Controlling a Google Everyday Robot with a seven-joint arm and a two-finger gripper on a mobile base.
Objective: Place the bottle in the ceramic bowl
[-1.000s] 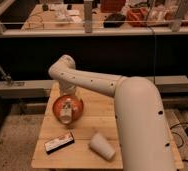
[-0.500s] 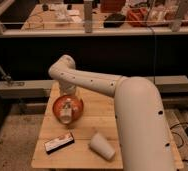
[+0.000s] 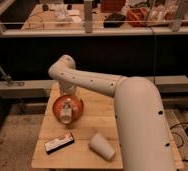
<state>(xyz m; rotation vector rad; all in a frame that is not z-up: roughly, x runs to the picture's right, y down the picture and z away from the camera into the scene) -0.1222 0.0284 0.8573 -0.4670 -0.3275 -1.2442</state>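
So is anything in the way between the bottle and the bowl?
Nothing visible. The gripper hangs over the ceramic bowl, and the bottle shows right inside its rim. The paper cup and black box lie apart, nearer the camera.

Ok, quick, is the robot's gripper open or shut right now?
Gripper: at the ceramic bowl, right by the bottle; open or shut cannot be told.

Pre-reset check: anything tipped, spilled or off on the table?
Paper cup lies on its side near the table front, beside the black box. No spill seen. Gripper sits over the ceramic bowl by the bottle.
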